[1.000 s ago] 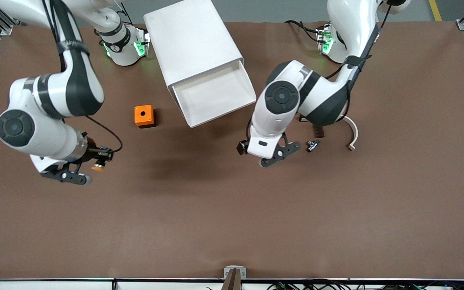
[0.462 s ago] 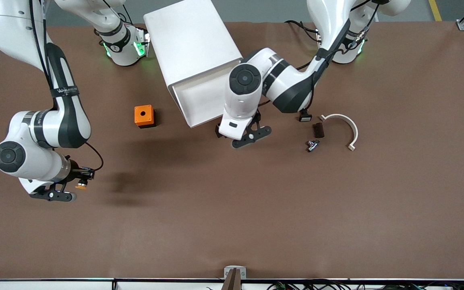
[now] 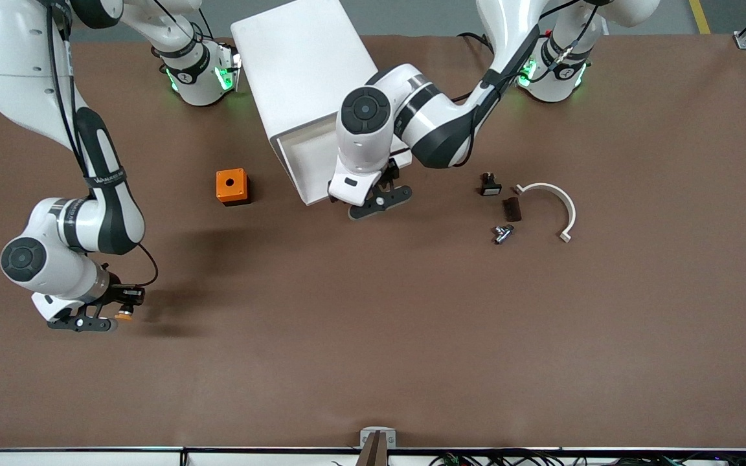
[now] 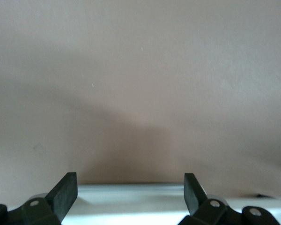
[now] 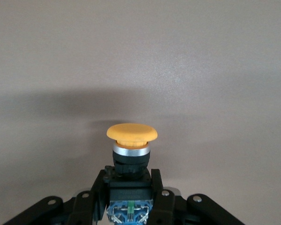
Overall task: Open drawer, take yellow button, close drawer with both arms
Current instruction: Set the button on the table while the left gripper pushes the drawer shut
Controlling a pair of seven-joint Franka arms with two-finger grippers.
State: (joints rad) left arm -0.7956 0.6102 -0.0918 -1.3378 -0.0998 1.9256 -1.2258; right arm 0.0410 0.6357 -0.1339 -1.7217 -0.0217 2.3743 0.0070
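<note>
Brown table (image 3: 412,336); right gripper (image 5: 131,194) gripping button (image 5: 131,140)

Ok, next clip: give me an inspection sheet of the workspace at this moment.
Surface: brown table mat.
Job's things: drawer pulled out of cabinet; button held by right gripper.
Clutter: orange box; small black parts; curved white piece.
Grippers: right shut on button over the mat; left gripper at the drawer's front edge, jaws open.
Cables: along the table's near edge and on the arms.
Surroundings: grey floor with a yellow line.
</note>
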